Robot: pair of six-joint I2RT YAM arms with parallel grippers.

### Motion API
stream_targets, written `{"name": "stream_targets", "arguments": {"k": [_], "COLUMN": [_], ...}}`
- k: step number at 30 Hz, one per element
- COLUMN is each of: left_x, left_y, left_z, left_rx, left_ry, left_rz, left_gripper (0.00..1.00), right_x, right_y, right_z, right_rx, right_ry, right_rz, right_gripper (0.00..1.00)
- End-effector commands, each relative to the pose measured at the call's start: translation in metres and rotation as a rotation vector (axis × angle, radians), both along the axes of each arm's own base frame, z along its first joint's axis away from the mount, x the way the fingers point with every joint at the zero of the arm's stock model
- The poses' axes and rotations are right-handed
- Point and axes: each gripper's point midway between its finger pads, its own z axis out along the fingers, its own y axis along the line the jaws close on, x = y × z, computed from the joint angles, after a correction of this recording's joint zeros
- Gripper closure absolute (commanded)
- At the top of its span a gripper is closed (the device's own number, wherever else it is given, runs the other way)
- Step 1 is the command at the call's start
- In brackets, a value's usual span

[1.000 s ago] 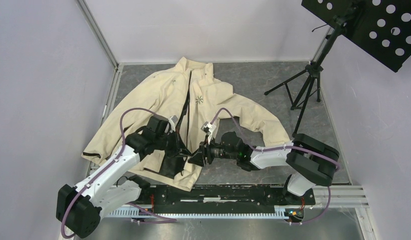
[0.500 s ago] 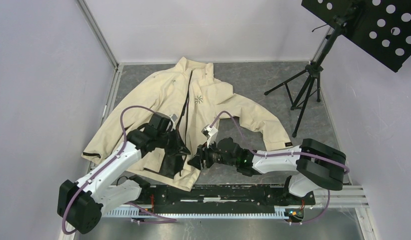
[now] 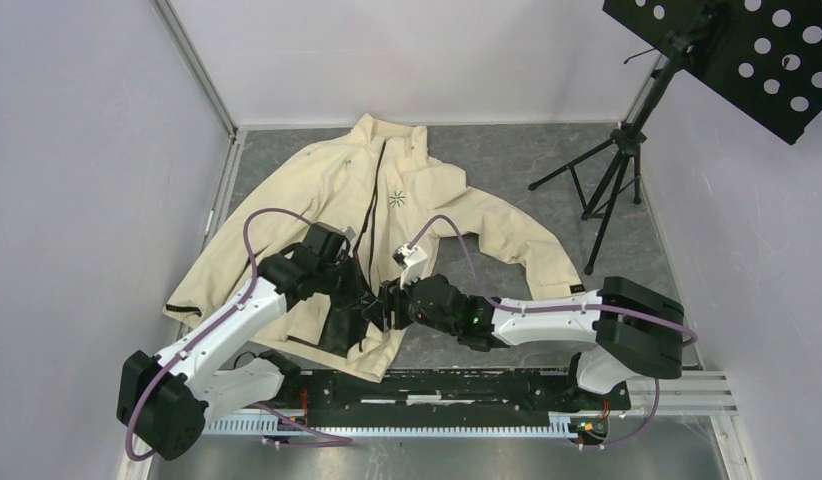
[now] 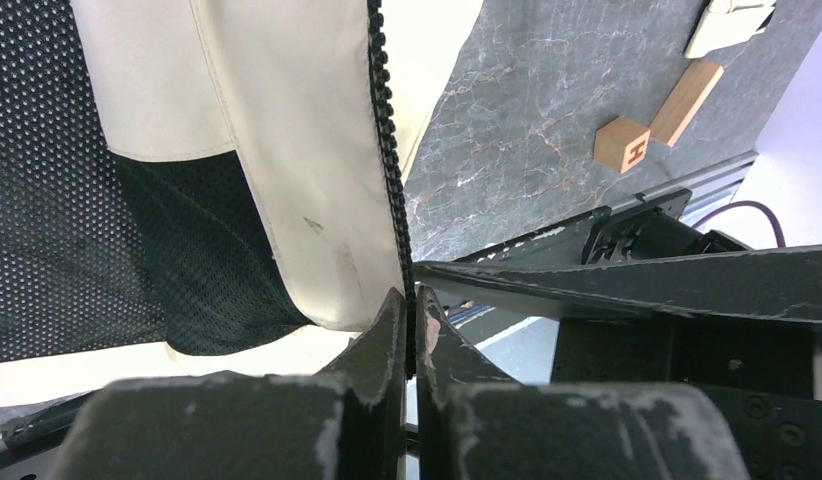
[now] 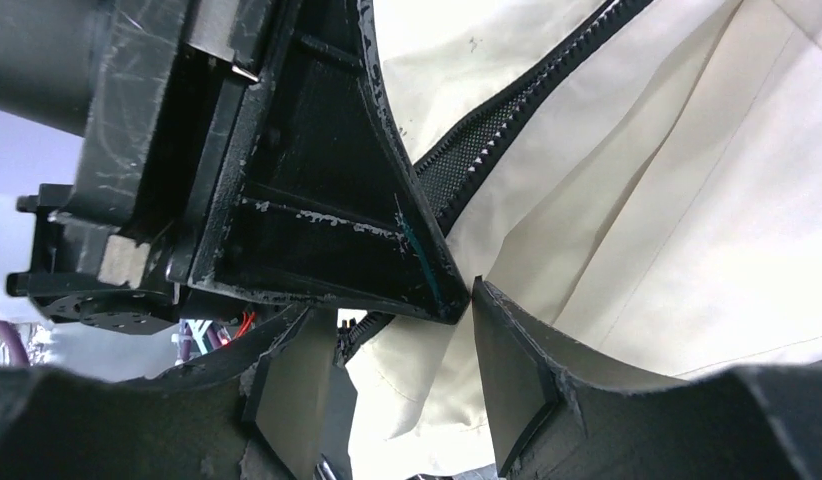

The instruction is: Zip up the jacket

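Observation:
The cream jacket (image 3: 337,185) lies front up on the grey table, collar at the far end, its front open at the hem with black mesh lining (image 3: 339,322) showing. My left gripper (image 3: 367,302) is shut on the dark zipper tape (image 4: 391,180) near the hem; the zipper's teeth run up from between its fingers (image 4: 382,335). My right gripper (image 3: 385,310) is open right beside it, its fingers (image 5: 507,365) either side of the left gripper's tip and a fold of cream fabric (image 5: 457,380). The zipper (image 5: 487,140) shows in the right wrist view too.
A black music stand with tripod (image 3: 612,165) stands at the far right. Two wooden blocks (image 4: 652,120) lie on the table (image 3: 547,150) right of the hem. White walls close in the left and back. The black base rail (image 3: 437,385) runs along the near edge.
My right gripper has moved left toward the left gripper until their tips meet at the hem. The left gripper has stayed shut on the zipper, barely moving.

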Motion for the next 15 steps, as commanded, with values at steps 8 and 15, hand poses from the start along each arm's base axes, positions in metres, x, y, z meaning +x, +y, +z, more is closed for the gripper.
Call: {"name": "stream_targets", "arguments": {"k": [8,15], "left_x": [0.009,0.011], "left_y": [-0.005,-0.003], "left_z": [0.013,0.019], "left_rx": [-0.008,0.002], "left_ry": [-0.021,-0.041], "left_rz": [0.033,0.028], "left_gripper": [0.98,0.98], "right_x": [-0.003,-0.018], "right_y": [0.008,0.006], "right_z": [-0.001,-0.001], "right_rx": [-0.009,0.062], "right_ry": [0.007,0.009], "right_rz": [-0.045,0.037], "right_gripper": [0.46,0.46]}}
